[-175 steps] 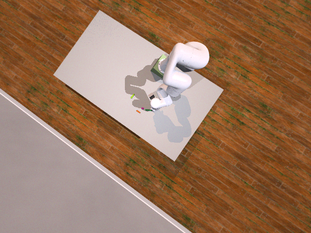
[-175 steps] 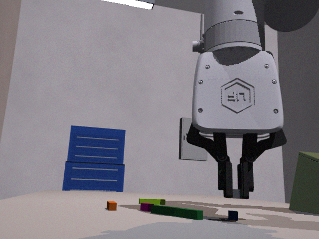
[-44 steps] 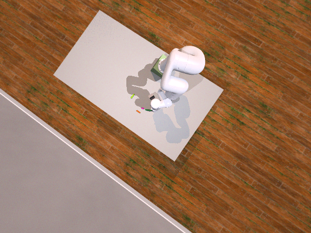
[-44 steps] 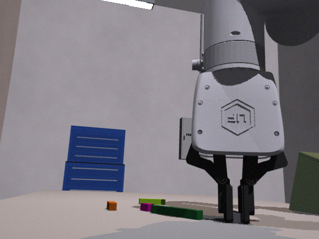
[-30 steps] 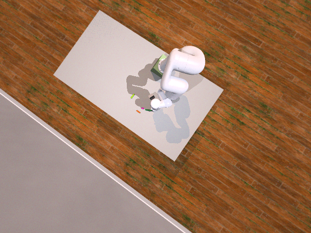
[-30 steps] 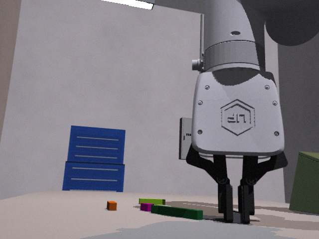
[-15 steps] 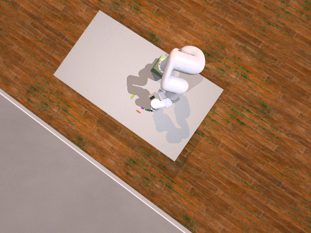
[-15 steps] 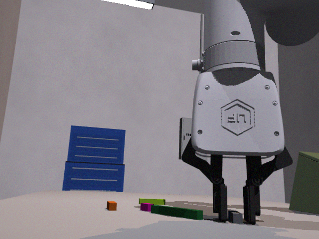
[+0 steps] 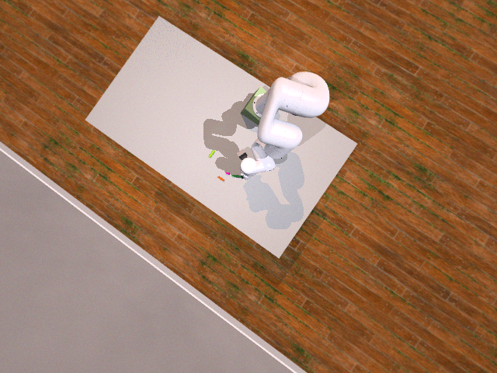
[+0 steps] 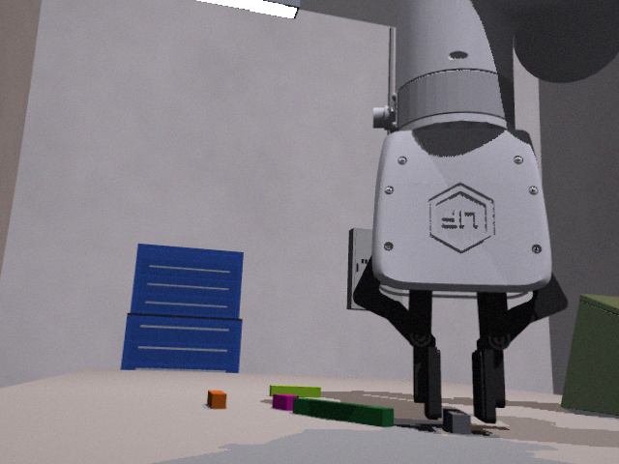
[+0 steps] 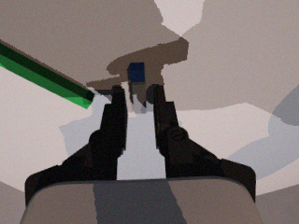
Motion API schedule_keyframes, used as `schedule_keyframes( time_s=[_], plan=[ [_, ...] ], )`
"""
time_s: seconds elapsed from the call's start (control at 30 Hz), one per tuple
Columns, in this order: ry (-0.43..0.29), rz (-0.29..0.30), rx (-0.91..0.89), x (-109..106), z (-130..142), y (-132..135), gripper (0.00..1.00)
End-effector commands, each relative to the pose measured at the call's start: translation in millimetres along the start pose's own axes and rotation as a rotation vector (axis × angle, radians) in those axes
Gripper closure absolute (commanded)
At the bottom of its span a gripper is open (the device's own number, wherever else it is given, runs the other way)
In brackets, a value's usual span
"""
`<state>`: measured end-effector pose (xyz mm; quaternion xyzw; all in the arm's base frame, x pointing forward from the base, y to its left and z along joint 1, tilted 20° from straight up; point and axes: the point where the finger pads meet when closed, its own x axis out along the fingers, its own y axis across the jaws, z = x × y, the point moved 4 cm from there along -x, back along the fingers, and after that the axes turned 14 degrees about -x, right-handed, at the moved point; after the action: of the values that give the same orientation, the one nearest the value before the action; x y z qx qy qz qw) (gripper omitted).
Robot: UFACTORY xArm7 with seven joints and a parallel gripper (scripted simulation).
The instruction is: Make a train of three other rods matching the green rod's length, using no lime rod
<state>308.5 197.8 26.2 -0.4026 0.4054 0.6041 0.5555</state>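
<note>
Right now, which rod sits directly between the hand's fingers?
The grey rod, flat on the table between the open hand's fingers. The green rod, magenta rod, lime rod and orange rod lie off to one side.

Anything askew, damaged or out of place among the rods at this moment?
Nothing stands out. The green rod, magenta rod, lime rod, orange rod and grey rod lie flat and intact on the table. The end effector is open astride the grey rod.

We see a bare indoor test room: a pale surface [image 9: 168, 80] on a wood-plank floor [image 9: 401, 200], plain grey walls [image 10: 199, 150], a blue drawer cabinet [image 10: 185, 309].
</note>
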Motion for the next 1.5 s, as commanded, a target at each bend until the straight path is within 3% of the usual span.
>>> schedule_keyframes(
  time_s=[0.0,0.5,0.73,0.77,1.47],
  plan=[
    [0.0,-0.004,0.0,-12.0,0.2,-1.4,0.76],
    [0.0,-0.004,0.0,-75.9,0.2,-1.2,0.76],
    [0.0,-0.004,0.0,-84.9,0.2,-1.2,0.76],
    [0.0,-0.004,0.0,-84.9,0.2,-1.2,0.0],
    [0.0,-0.004,0.0,-84.9,0.2,-1.2,0.0]
  ],
)
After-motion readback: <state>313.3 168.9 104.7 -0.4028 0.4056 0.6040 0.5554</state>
